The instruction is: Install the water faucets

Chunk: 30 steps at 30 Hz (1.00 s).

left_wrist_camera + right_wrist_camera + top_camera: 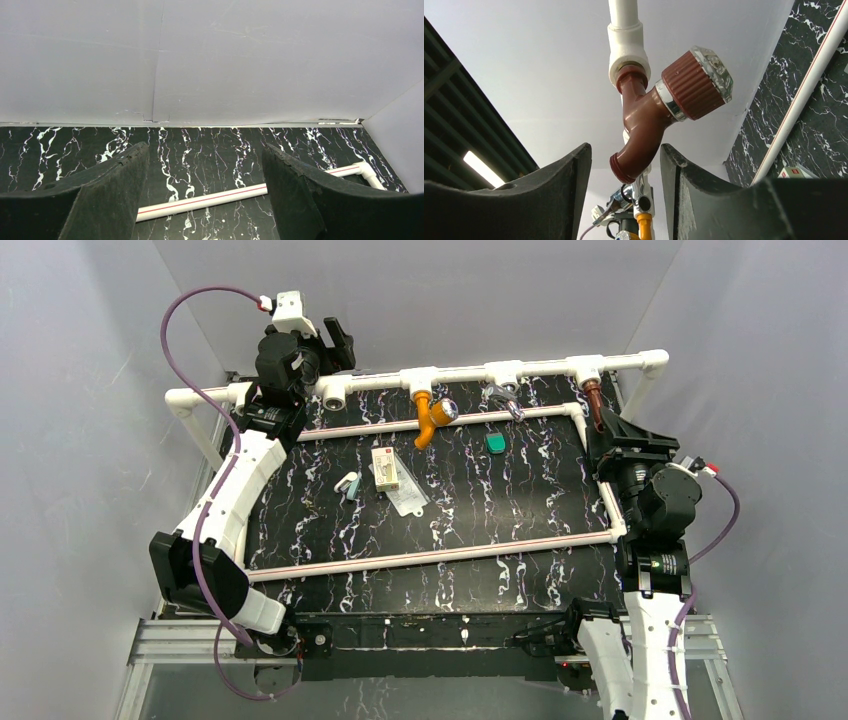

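R end effector [625,152] is released: fingers spread either side of the reddish-brown faucet [644,112] spout, w/ small gaps both sides, so not clamped on it. That faucet hangs from the R-most tee [588,367] of the white pipe [540,368] along the far edge of the counter [450,525]. From here I see the L end effector [205,150] also released w/ nothing btwn its fingers, up near the pipe's L end, and the orange faucet [428,418] hanging spout-down from the same pipe further L.
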Each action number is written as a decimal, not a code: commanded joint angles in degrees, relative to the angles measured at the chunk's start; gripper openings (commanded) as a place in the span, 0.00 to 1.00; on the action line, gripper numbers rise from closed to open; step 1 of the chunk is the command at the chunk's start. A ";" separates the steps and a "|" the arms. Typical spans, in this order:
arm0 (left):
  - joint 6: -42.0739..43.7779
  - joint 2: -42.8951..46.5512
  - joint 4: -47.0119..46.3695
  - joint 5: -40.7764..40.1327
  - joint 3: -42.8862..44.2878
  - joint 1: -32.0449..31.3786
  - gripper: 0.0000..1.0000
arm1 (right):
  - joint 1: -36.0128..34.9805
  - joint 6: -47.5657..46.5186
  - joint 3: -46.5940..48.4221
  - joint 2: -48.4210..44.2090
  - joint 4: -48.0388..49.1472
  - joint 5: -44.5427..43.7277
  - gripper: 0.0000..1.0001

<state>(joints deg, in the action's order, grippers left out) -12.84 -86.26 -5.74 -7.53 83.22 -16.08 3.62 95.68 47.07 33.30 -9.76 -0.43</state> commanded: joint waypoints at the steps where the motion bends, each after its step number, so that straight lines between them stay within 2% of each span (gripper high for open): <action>1: 0.36 -7.77 15.05 0.15 -5.73 0.38 0.79 | -0.16 -2.66 1.54 -0.69 1.85 2.91 0.61; 8: 0.35 -7.99 15.11 0.16 -5.77 0.36 0.79 | -0.11 -5.02 2.08 -0.91 1.94 4.95 0.62; 14: 0.45 -8.11 15.06 -0.03 -5.82 0.39 0.79 | -0.14 -13.87 6.43 -0.10 -1.73 7.04 0.64; 23: 0.54 -7.93 15.04 -0.29 -5.88 0.34 0.79 | -0.13 -38.70 14.41 1.59 -11.77 12.52 0.65; 30: 0.62 -7.87 14.97 -0.24 -5.96 0.40 0.79 | -0.10 -63.24 23.00 2.90 -18.77 12.29 0.65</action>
<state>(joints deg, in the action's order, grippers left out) -12.62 -86.39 -5.76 -7.49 83.26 -16.08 3.62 51.66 64.82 36.05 -25.04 11.20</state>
